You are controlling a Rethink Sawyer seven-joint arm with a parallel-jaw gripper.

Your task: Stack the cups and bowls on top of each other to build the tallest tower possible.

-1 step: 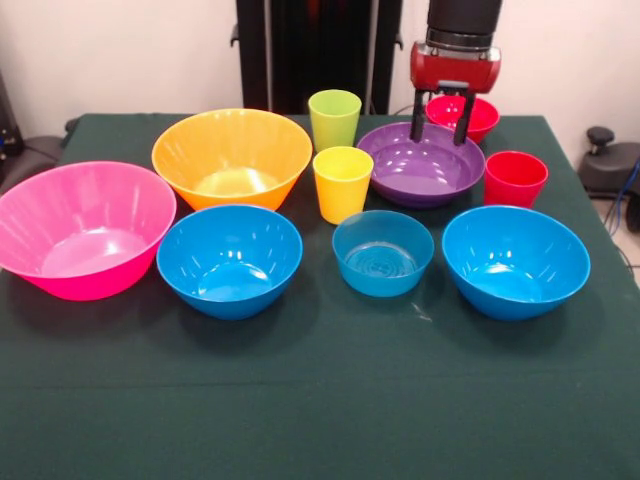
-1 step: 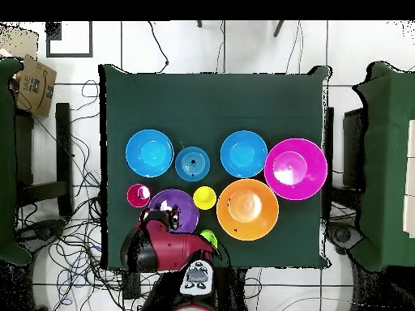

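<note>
Starting at the near row of the front view, two medium glossy blue plastic bowls (image 1: 229, 259) (image 1: 515, 259) flank a small translucent blue bowl (image 1: 383, 252), with the large pink plastic bowl (image 1: 84, 228) at the left. All look light, stiff and slick, so I judge a pinch across a thin rim is the surest hold; squeezing a curved wall would likely let it slip. Behind them stand the yellow tapered plastic cup (image 1: 342, 183), the wide orange bowl (image 1: 232, 156), the medium purple bowl (image 1: 421, 164) and the red cup (image 1: 515, 178); farther back are the lime green cup (image 1: 334, 118) and the small red bowl (image 1: 461, 116). Nothing is stacked yet; every piece sits apart on the dark green cloth-covered table (image 1: 320, 400). The cups are narrow enough to grip across the body and probably tip easily. The red and black gripper (image 1: 440, 120) hangs over the purple bowl's far rim, its fingers spread and holding nothing. The cloth should damp sliding. Around the table, cables trail over a pale tiled floor (image 2: 365, 48).
</note>
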